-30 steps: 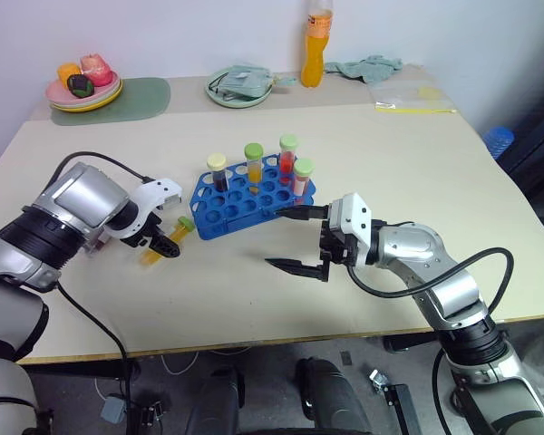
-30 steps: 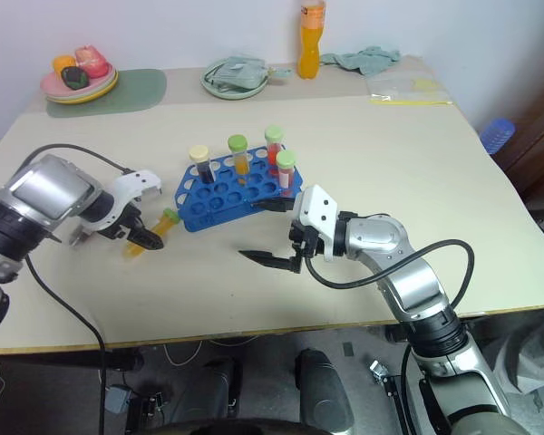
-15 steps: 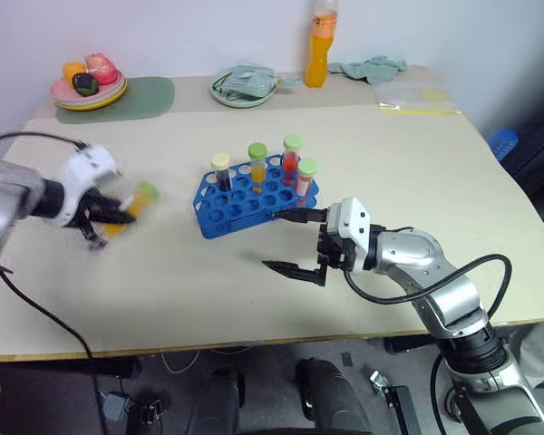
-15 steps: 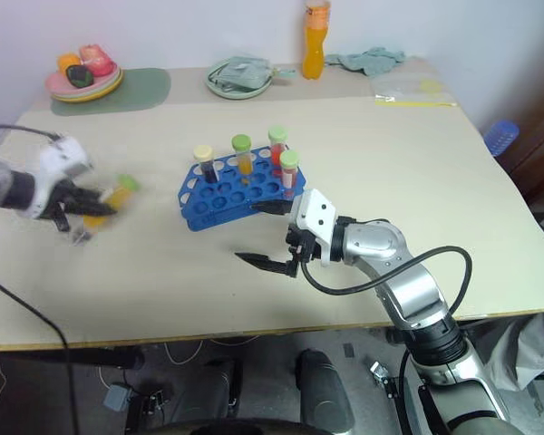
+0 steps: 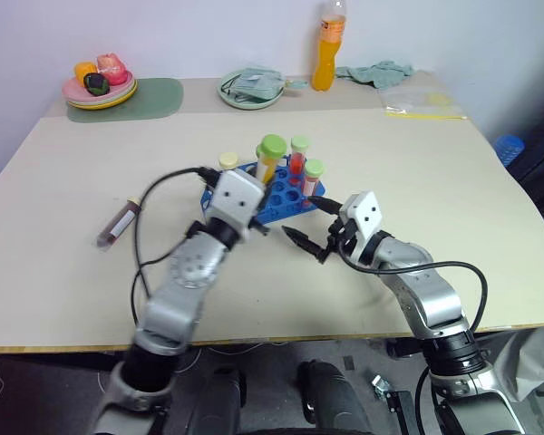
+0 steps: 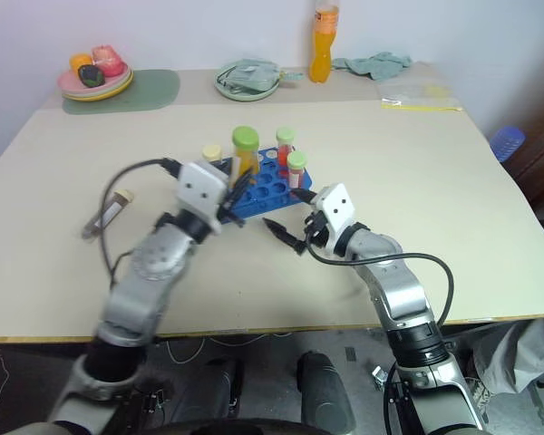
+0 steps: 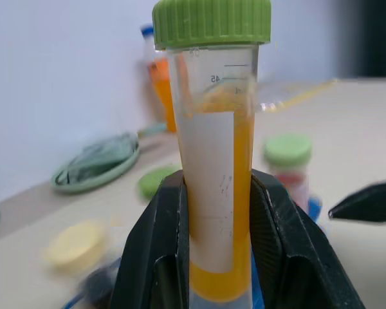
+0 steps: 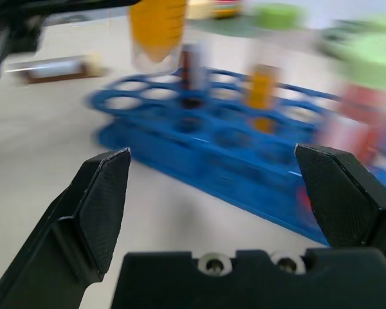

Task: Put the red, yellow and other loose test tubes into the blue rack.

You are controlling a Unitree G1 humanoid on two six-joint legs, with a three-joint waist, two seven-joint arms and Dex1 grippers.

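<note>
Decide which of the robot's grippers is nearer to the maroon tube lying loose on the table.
Left. The left gripper, shut on a yellow tube above the blue rack, is nearer the maroon tube. The open right gripper is at the rack's near right end.

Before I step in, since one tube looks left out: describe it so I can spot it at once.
On the beige tabletop, look to the robot's left of the bright blue plastic rack with round holes. Out on the bare surface lies a clear plastic tube of dark maroon liquid with a cream cap. It alone lies flat; the other tubes stand upright at the rack.
</note>
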